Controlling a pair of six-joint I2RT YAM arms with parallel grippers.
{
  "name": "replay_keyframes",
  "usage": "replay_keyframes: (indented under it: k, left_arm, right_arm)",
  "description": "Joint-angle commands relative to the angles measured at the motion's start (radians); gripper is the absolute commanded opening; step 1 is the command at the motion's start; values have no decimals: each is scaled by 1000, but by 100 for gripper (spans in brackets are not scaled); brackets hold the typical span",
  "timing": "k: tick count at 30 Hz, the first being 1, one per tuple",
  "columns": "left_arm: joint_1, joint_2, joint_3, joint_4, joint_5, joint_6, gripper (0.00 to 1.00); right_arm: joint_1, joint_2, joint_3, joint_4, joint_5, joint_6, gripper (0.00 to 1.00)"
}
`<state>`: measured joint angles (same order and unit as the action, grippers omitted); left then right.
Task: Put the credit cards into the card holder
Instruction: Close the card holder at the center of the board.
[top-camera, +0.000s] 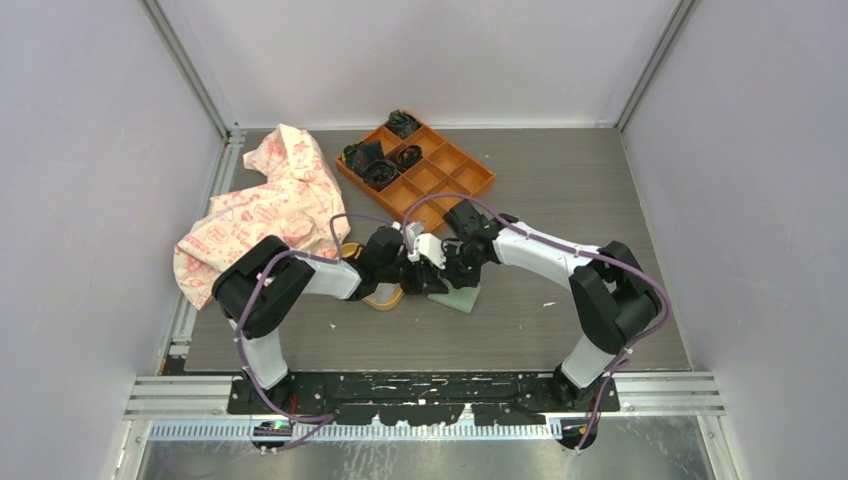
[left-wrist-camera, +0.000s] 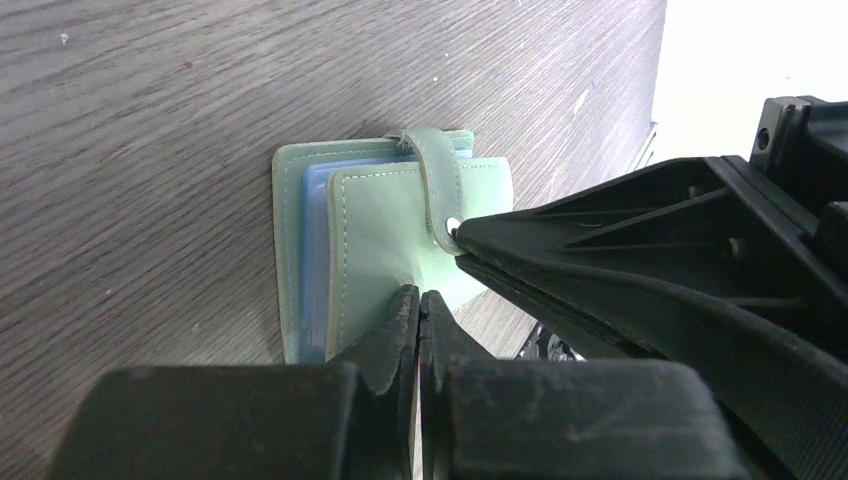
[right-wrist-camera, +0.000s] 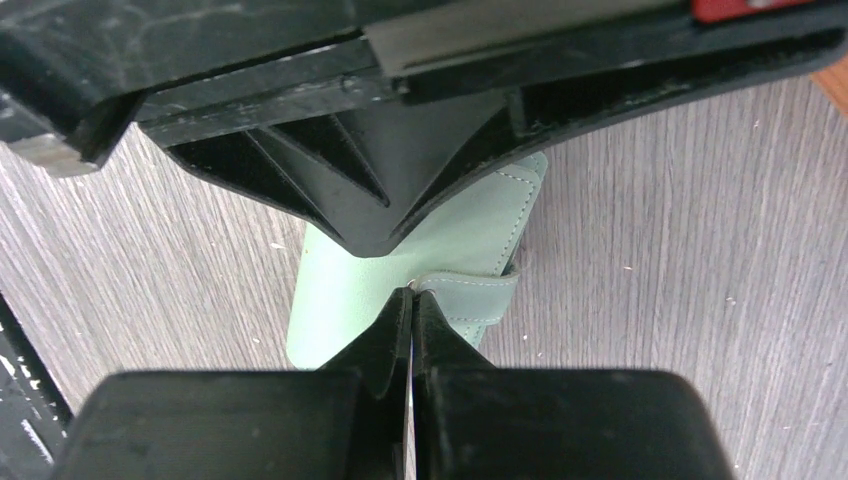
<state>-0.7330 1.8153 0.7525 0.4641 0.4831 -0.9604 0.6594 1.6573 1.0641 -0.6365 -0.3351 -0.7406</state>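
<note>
Clenched with left gripper (left-wrist-camera: 418, 308) on front flap of wallet (left-wrist-camera: 375, 215), at 6 o'clock from orange tray (top-camera: 447, 158). Clenched with right gripper (right-wrist-camera: 411, 300) on closing tab (right-wrist-camera: 470, 296) beside snap stud (left-wrist-camera: 453, 224)

no text can be read anywhere (the red print on the cloth (top-camera: 270, 205) is too small).

Quick count from my seat: two hands, the left hand (left-wrist-camera: 418, 300) and the right hand (right-wrist-camera: 410, 297). One green card holder (left-wrist-camera: 380, 220) on the surface (top-camera: 560, 200). One orange tray (top-camera: 450, 158) at upper middle with about twelve compartments. A few hold dark tangled bits (top-camera: 380, 172), too small to count. One patterned cloth (top-camera: 270, 200) at left. One yellow dish (top-camera: 385, 298), mostly hidden.
</note>
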Motion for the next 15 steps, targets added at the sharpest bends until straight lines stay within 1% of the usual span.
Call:
replay_keyframes:
  k: [1,11,15]
  left_arm:
    - [-5,13,-16,31,-2,9,0]
    - [-3,10,-29,59,5,-2,0]
    - [-3,15,-40,88,12,-13,0]
  right_arm:
    - [42,-29,-55,-58,-1,-41,1]
    - [110,8,-80,-69,54,-62,1]
    - [139,4,-117,-73,91,-93,1]
